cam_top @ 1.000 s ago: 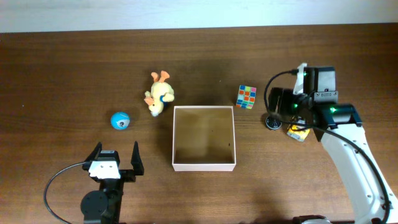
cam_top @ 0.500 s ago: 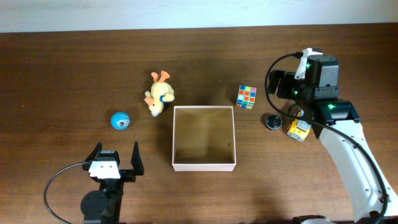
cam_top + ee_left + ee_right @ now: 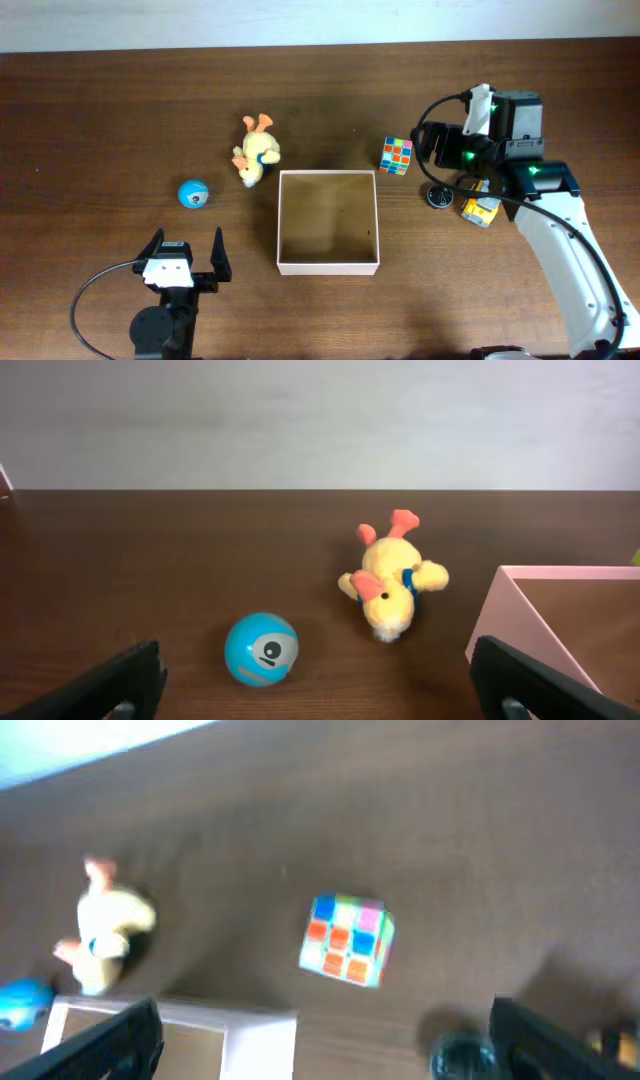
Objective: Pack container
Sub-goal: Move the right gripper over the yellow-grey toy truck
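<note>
Left hand [image 3: 187,248] near left, fingers wide, nothing held, facing blue ball [image 3: 194,193] and plush duck [image 3: 257,150]. Container [image 3: 328,267] mid tabletop, empty, open for drops. Right hand [image 3: 432,155] far right, fingers wide, just right of colour cube [image 3: 397,155], likely lining up a grab. Only overhead shows the container floor whole; wrist views catch a corner.

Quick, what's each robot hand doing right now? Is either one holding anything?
Left hand: open, holding nothing.
Right hand: open, holding nothing.
</note>
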`<state>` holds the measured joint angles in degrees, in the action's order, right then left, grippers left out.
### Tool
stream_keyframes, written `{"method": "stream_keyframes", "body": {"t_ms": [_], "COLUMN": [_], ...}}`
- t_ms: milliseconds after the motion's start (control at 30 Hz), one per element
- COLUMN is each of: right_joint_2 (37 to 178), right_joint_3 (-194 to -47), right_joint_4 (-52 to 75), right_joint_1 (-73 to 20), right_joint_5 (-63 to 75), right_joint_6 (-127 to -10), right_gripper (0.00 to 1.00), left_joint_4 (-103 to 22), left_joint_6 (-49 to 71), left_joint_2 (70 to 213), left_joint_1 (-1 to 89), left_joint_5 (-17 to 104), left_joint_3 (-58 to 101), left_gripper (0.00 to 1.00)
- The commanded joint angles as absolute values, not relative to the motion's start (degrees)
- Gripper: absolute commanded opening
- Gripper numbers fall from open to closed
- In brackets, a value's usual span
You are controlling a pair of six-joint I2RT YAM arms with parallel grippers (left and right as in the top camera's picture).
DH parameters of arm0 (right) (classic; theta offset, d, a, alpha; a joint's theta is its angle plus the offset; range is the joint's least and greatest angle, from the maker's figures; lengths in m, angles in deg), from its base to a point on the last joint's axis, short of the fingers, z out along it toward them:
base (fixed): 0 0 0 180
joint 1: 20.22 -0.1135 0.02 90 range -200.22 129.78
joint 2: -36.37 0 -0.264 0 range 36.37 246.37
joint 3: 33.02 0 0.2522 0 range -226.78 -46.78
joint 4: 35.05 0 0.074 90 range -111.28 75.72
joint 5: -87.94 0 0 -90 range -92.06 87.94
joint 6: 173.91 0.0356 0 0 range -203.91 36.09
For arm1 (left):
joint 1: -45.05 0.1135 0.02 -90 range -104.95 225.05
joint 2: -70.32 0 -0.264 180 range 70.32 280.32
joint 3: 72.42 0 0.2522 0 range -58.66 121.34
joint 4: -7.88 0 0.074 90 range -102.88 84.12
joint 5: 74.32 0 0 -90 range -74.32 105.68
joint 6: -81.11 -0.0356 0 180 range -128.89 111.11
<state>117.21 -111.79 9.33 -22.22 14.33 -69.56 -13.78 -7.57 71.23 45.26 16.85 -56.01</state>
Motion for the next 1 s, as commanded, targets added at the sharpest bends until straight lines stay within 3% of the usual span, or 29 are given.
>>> {"method": "stream_keyframes", "body": {"t_ms": [0, 200, 300, 600, 733, 967], "right_joint_2": [117.42, 117.42, 117.42, 117.42, 117.42, 120.33], "right_joint_3": [-114.76, -120.53, -122.28, -122.26, -122.26, -122.26], "right_joint_4": [15.80, 41.32, 48.58, 37.26, 32.36, 34.57], "right_joint_1": [-22.07, -22.07, -22.07, -22.07, -22.07, -22.07], "right_joint_5": [12.49, -2.66, -2.77, 3.79, -2.07, -13.37], "right_joint_6": [-69.26, -65.08, -64.95, -55.18, -47.97, -42.92], "right_gripper": [0.99, 0.99, 0.99, 0.99, 0.99, 0.99], "left_joint_4": [-13.61, -13.61, -13.61, -13.61, -13.61, -13.61], "left_joint_6": [-7.22, -7.22, -7.22, -7.22, -7.22, -7.22], "left_joint_2": [70.99, 70.99, 70.99, 70.99, 70.99, 70.99], "left_joint_1": [45.65, 45.65, 45.65, 45.65, 45.65, 45.65], "left_joint_5": [17.66, 17.66, 17.66, 17.66, 17.66, 17.66], "left_joint_3": [-56.60, -56.60, -56.60, -56.60, -56.60, -56.60], "left_gripper": [0.99, 0.99, 0.99, 0.99, 0.99, 0.99]}}
